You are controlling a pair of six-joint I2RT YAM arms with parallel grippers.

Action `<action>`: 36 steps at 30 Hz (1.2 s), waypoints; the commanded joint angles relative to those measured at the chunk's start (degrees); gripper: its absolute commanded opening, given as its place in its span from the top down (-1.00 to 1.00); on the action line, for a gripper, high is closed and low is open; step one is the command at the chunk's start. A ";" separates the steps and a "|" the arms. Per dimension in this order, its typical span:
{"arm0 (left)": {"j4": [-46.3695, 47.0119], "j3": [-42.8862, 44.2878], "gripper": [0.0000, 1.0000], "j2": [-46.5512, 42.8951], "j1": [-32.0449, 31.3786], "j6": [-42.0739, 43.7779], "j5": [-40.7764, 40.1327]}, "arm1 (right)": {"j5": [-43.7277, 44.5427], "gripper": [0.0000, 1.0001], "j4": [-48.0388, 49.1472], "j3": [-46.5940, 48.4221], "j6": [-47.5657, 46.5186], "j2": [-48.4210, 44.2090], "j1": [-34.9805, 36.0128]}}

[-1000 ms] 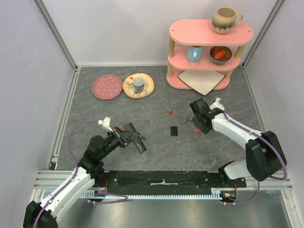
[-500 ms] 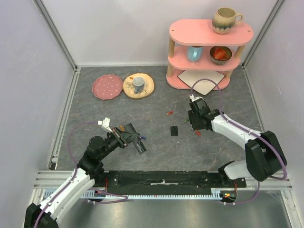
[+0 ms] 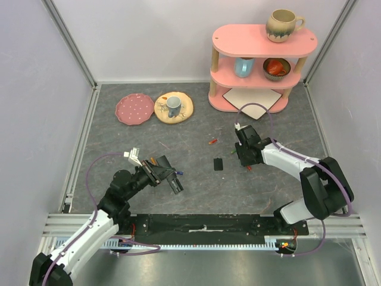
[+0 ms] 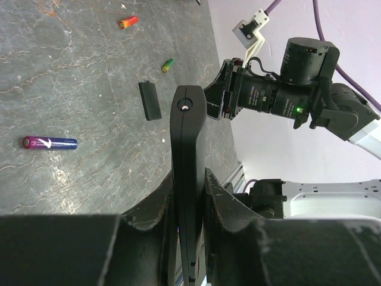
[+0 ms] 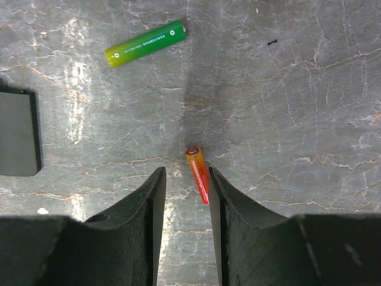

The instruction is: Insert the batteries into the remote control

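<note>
My left gripper [image 4: 189, 179] is shut on the remote control [image 4: 187, 161], a slim black bar held edge-on above the table; from above it shows as the remote control [image 3: 173, 182]. My right gripper [image 5: 187, 173] points down at the table, its jaws straddling a red-orange battery [image 5: 197, 174]. That battery leans against the right finger, with a gap to the left one. A green battery [image 5: 144, 43] lies just beyond. A blue battery [image 4: 50, 143] and another red battery [image 3: 212, 142] also lie loose on the table.
A small flat black cover [image 3: 218, 164] lies between the arms, left of the right gripper [image 3: 244, 156]. A pink shelf [image 3: 262, 65] with mugs stands back right, with a white sheet [image 3: 253, 101] on its bottom tier. Two plates [image 3: 134, 109], one carrying a mug [image 3: 173, 105], sit at the back left.
The right gripper has turned and come down over the red-orange battery, its jaws narrowing around it. The left arm and the remote control have not moved.
</note>
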 commanded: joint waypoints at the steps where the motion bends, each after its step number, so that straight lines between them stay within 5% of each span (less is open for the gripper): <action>1: 3.57 1.37 0.96 1.23 0.23 0.99 0.64 | -1.14 0.19 1.21 -1.11 0.74 1.16 -0.97; 15: 5.68 1.10 0.96 3.08 0.23 0.64 0.99 | -5.36 0.55 4.02 -2.34 4.69 3.44 -1.76; 36: 8.32 0.31 0.96 3.87 0.23 0.29 1.87 | -3.43 0.20 -0.71 -3.40 7.25 1.34 -0.09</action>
